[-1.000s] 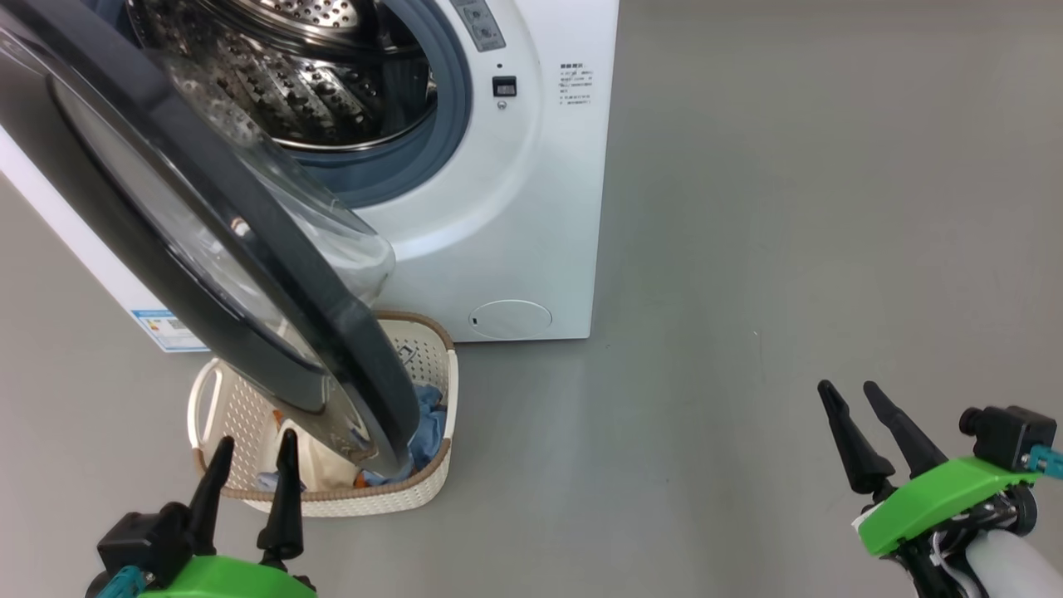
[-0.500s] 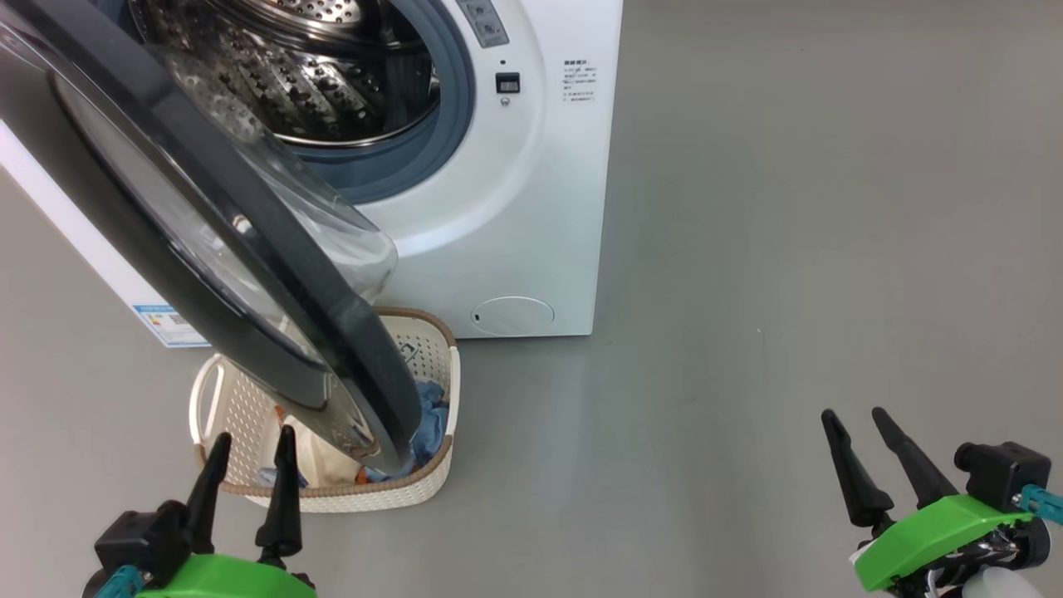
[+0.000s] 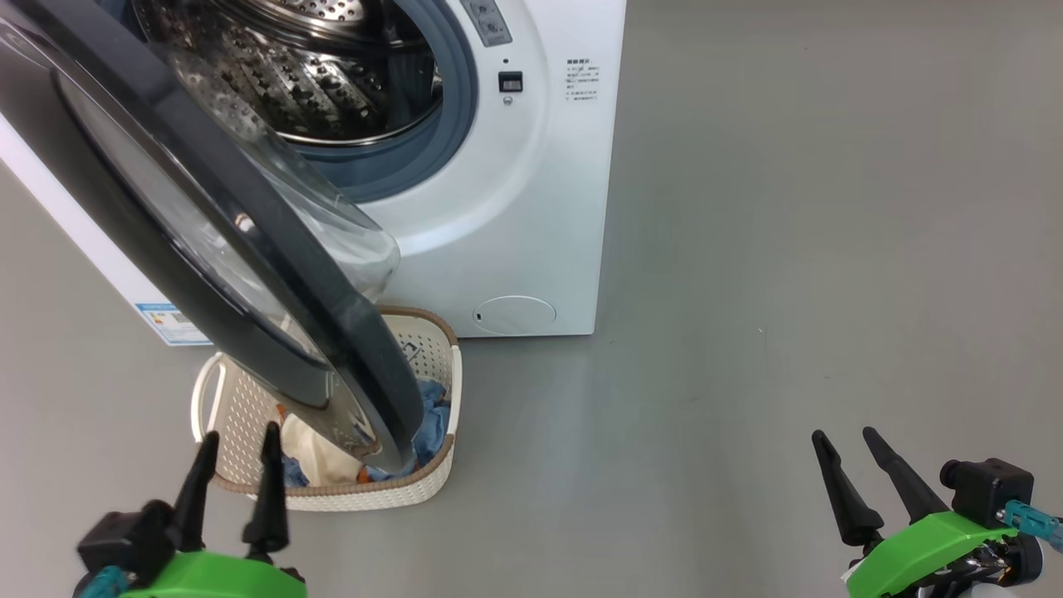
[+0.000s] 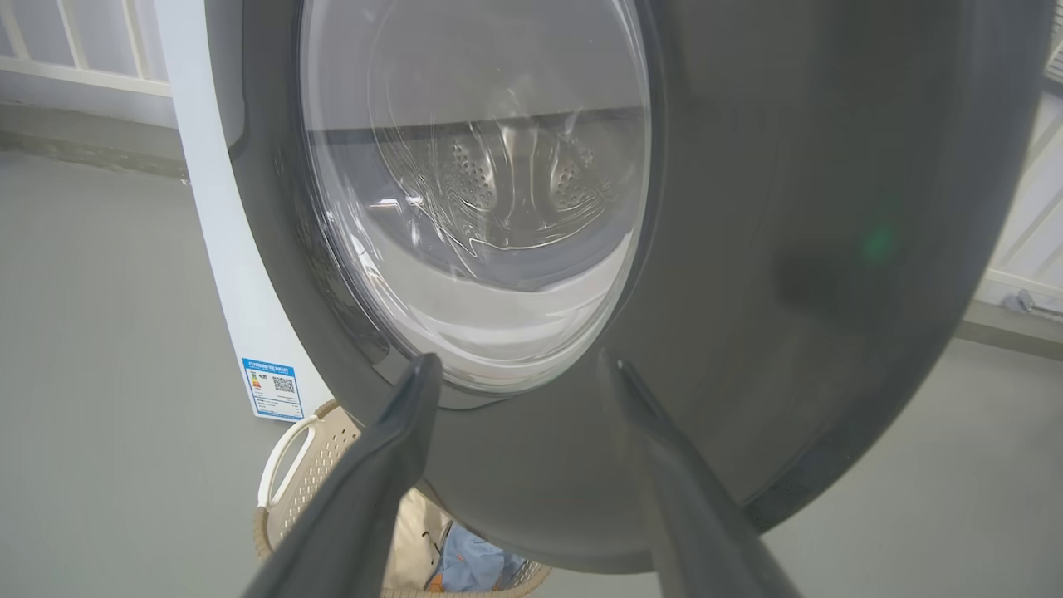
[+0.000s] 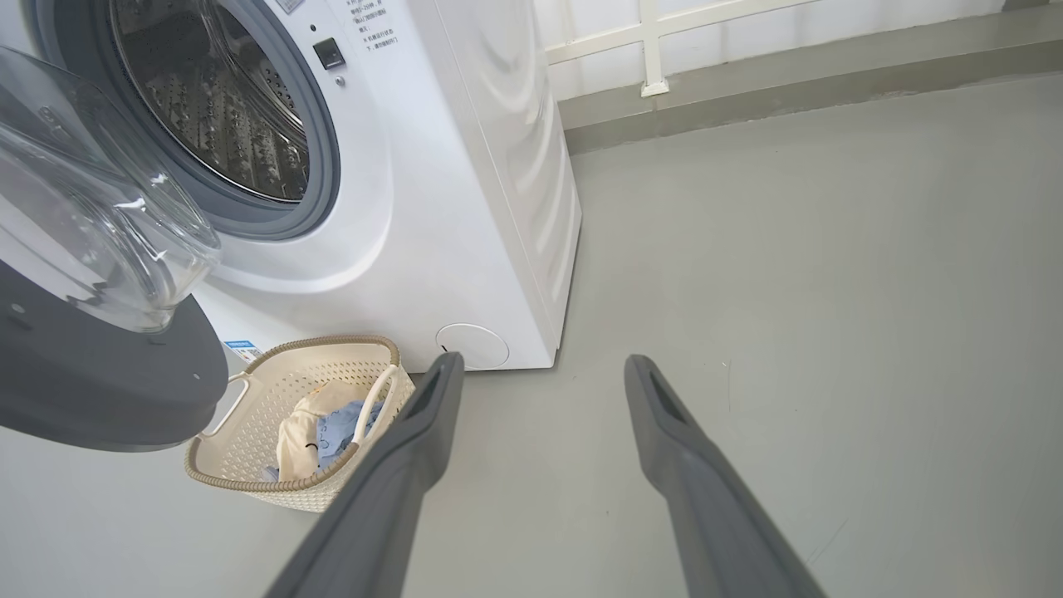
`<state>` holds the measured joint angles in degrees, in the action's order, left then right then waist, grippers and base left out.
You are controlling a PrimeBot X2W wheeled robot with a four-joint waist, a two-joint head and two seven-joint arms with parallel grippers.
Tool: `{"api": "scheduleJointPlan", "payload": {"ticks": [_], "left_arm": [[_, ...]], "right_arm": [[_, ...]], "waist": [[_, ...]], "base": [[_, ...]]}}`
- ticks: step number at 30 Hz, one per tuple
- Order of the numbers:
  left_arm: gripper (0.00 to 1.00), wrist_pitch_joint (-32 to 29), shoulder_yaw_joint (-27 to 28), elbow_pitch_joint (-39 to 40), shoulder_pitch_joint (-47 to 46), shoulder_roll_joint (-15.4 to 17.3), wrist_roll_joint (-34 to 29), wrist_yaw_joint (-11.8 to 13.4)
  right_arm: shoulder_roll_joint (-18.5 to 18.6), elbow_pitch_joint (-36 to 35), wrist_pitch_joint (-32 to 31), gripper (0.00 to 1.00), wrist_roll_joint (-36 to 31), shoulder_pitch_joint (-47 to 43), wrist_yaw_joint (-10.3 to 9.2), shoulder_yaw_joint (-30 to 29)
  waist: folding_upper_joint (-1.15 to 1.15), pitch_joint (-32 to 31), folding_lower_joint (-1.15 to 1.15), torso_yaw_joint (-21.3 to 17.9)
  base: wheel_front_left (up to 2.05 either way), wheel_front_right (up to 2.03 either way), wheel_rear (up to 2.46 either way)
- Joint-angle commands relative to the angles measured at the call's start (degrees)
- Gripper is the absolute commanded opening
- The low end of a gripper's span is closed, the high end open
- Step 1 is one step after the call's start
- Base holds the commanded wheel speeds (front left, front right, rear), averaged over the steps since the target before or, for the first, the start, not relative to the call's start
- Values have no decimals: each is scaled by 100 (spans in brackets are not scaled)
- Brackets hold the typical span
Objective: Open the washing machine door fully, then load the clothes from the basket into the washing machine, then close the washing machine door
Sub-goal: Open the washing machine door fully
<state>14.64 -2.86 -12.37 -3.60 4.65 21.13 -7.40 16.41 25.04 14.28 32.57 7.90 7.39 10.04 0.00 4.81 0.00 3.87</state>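
The white washing machine (image 3: 531,199) stands with its steel drum (image 3: 332,75) exposed. Its black-rimmed washing machine door (image 3: 249,249) swings out partly open, hanging over the cream basket (image 3: 423,490) on the floor. Clothes (image 3: 428,428), cream and light blue with some orange, lie in the basket, partly hidden by the door. My left gripper (image 3: 237,440) is open just in front of the basket, facing the door's outer face (image 4: 789,249). My right gripper (image 3: 843,440) is open over bare floor far to the right. The right wrist view has the basket (image 5: 249,482) and clothes (image 5: 328,432) at lower left.
Grey floor (image 3: 789,249) spreads wide to the right of the machine. A blue label sticker (image 3: 170,322) sits low on the machine's left side. A low wall with white railing (image 5: 664,50) runs behind the machine.
Only the right gripper has dropped lower in the head view. The picture has shifted slightly, so the camera moved a little. Door and basket look unmoved.
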Motion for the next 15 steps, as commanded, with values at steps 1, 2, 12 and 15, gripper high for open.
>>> {"api": "scheduleJointPlan", "payload": {"ticks": [1,2,12,15], "left_arm": [[70,36,274,174,-205,56,85,-9],[35,36,305,213,-228,38,150,-9],[0,36,820,1936,-443,-154,542,-9],[0,36,582,2624,-419,-172,663,-9]], "right_arm": [[52,-116,72,100,-50,-89,10,72],[61,-127,72,100,-92,-91,10,72],[82,-260,72,100,-216,-186,10,-37],[83,-296,72,100,-235,-206,10,-38]], "waist": [[0,-2,0,5],[0,-6,0,9],[0,-11,0,42],[0,-10,0,37]], "base": [[0,0,0],[0,0,0],[0,0,0],[0,0,0]]}}
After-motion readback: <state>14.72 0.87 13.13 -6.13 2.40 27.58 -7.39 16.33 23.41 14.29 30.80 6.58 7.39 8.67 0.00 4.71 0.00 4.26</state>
